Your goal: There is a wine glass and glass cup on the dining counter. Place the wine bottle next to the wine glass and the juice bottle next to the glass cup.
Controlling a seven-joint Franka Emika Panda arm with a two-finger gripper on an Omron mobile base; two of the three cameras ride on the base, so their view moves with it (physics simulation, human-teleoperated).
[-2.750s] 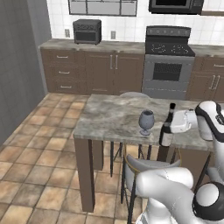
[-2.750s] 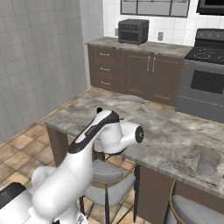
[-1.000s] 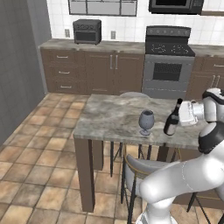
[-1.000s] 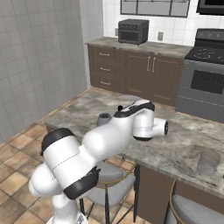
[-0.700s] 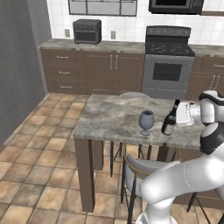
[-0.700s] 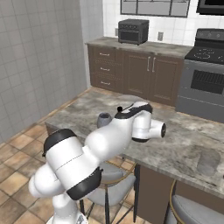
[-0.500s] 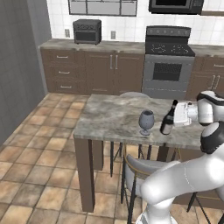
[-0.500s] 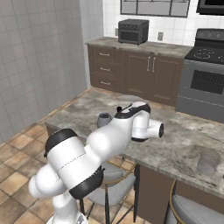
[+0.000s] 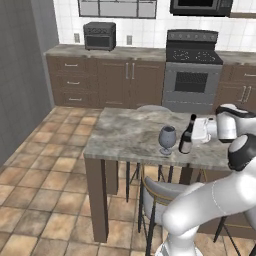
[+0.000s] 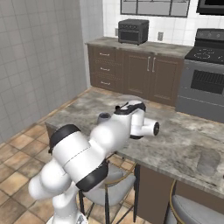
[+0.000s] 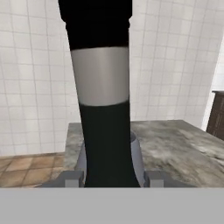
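Marbled dining counter (image 9: 125, 135), tiled kitchen, gripper (image 9: 196, 131) clamped on wine bottle (image 9: 187, 136), wine glass (image 9: 167, 138) beside.

the wine bottle (image 11: 104, 131) looks smooth, dark and matt with a pale satin label, the wine glass (image 9: 167, 137) is translucent grey-blue glass, and the dining counter (image 9: 125, 135) is polished marbled stone on dark wood.

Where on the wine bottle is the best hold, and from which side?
On the lower neck of the wine bottle, from the side away from the wine glass, jaws level. It stands upright, and the neck is narrow. The gripper already holds it so.
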